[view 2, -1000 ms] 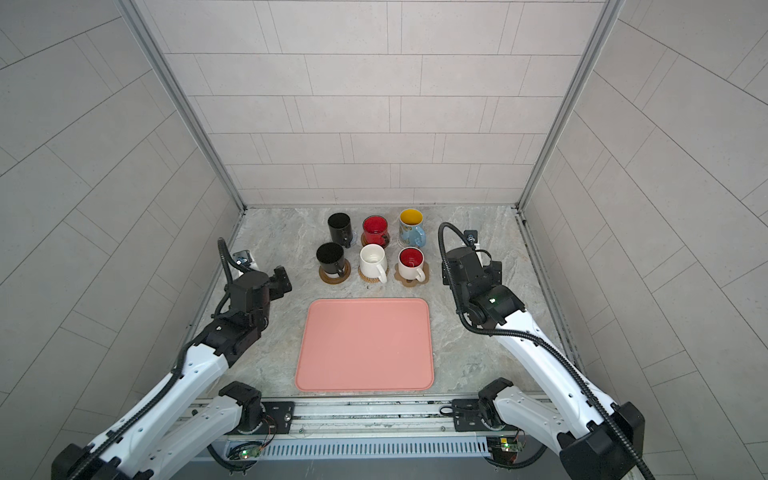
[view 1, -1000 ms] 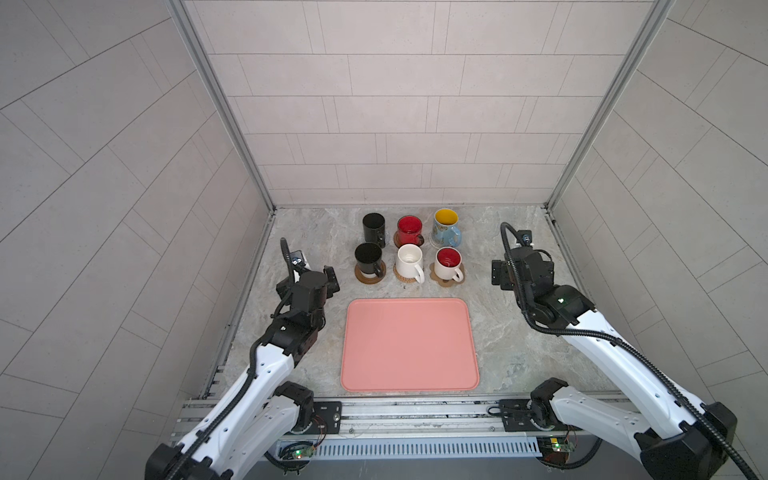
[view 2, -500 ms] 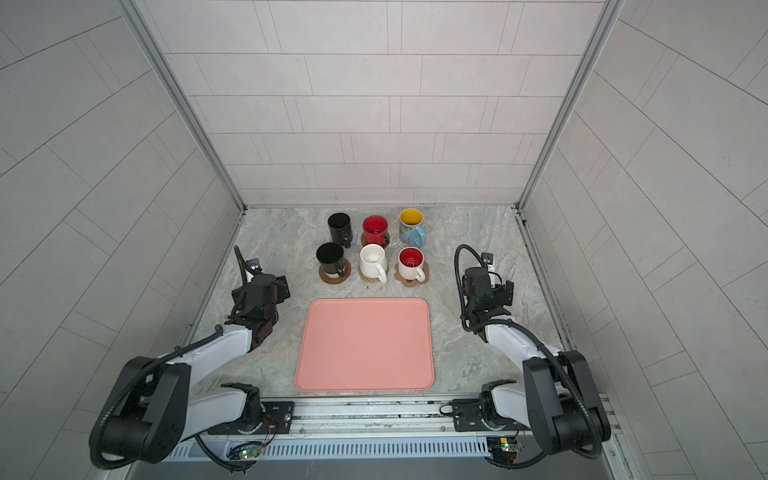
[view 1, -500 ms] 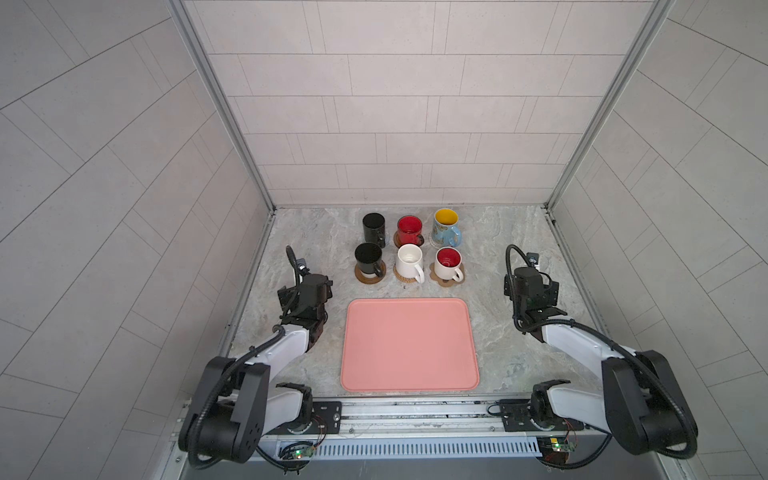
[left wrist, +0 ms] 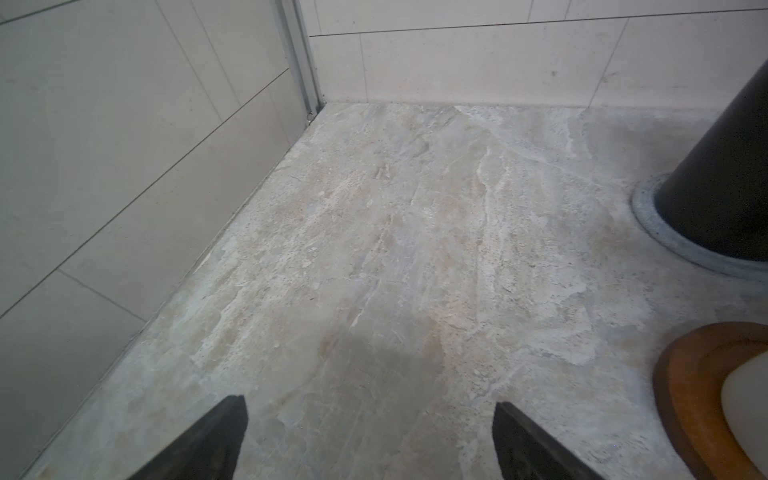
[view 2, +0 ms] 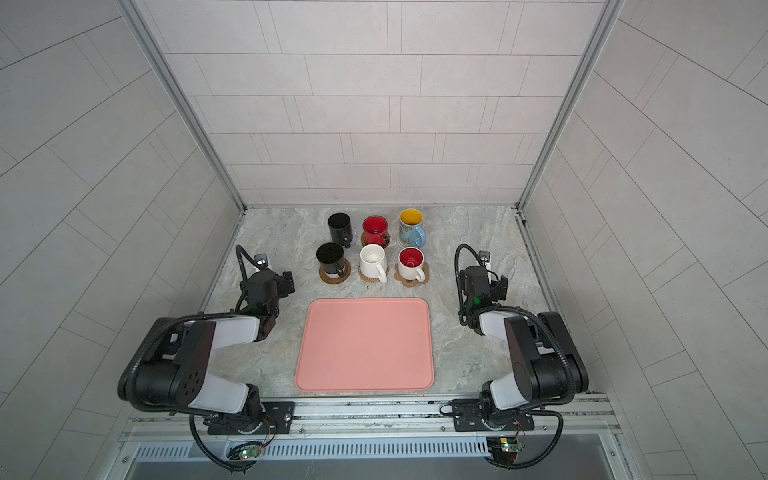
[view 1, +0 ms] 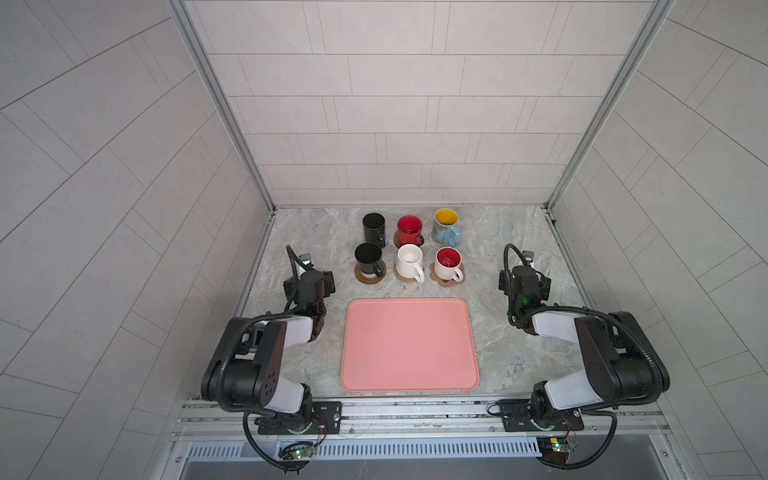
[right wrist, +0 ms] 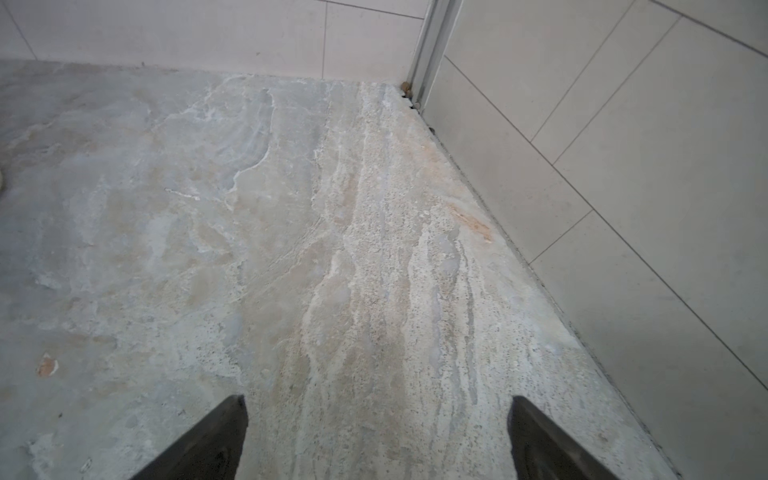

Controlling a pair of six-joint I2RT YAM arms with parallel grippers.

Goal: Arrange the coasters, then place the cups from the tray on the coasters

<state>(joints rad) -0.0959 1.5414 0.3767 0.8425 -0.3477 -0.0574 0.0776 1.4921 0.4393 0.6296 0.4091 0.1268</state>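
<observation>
Six cups stand in two rows on coasters behind the pink tray (view 1: 409,345), which has nothing on it. Back row: black cup (view 1: 373,226), red cup (view 1: 409,229), blue cup with yellow inside (view 1: 446,230). Front row: black cup (view 1: 368,259) on a brown disc coaster (view 1: 370,280), white cup (view 1: 409,262), white cup with red inside (view 1: 448,264) on the paw coaster (view 1: 446,283). My left gripper (left wrist: 370,409) hangs open over bare table left of the cups. My right gripper (right wrist: 378,409) is open over bare table to their right. Neither touches anything.
In the left wrist view the back black cup (left wrist: 723,187) sits on a grey-blue coaster (left wrist: 652,226). Both arms are folded low beside the tray, the left (view 2: 232,332) and the right (view 2: 519,332). Tiled walls close in the table on three sides.
Both arms have drawn back from the cups and folded down beside the tray. The grippers stayed open. Cups and coasters have not moved.
</observation>
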